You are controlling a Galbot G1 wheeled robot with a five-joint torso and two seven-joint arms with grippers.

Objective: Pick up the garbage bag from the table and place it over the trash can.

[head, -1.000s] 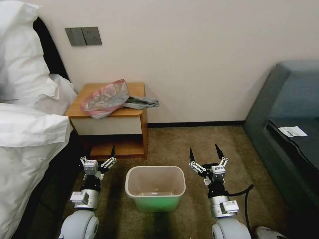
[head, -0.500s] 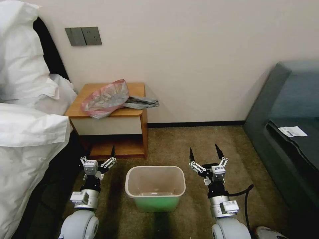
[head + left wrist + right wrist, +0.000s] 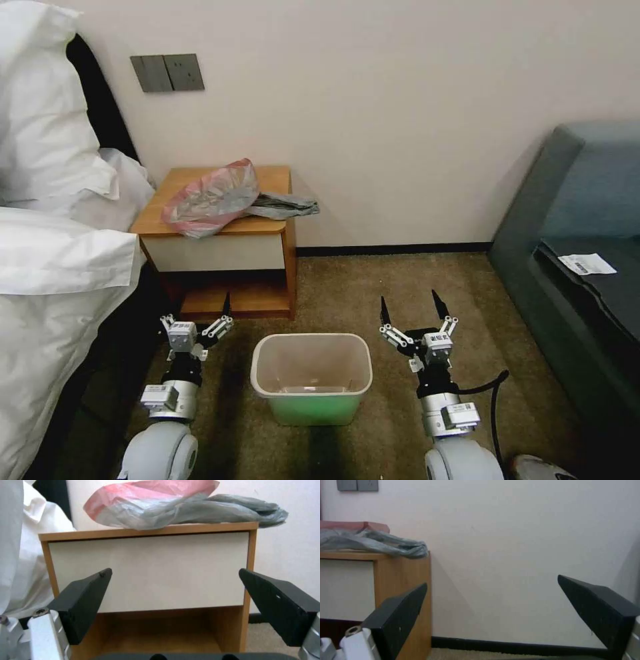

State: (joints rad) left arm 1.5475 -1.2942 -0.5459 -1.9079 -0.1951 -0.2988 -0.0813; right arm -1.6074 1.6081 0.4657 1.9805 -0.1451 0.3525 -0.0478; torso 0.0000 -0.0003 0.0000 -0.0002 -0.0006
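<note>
The garbage bag, crinkly grey plastic with a pink-red band, lies bunched on the orange-brown top of the table, its grey tail hanging over the right edge. On the carpet in front stands the trash can, green outside and cream inside, with no liner. My left gripper hovers low, left of the can, open and holding nothing. My right gripper is open to the can's right. The left wrist view has the bag above the table's drawer front, between open fingers. The right wrist view catches the bag's tail.
White bedding crowds the left side against the table. A dark sofa with a paper slip fills the right. Brown carpet lies open between table, can and sofa. A black cable trails by my right arm.
</note>
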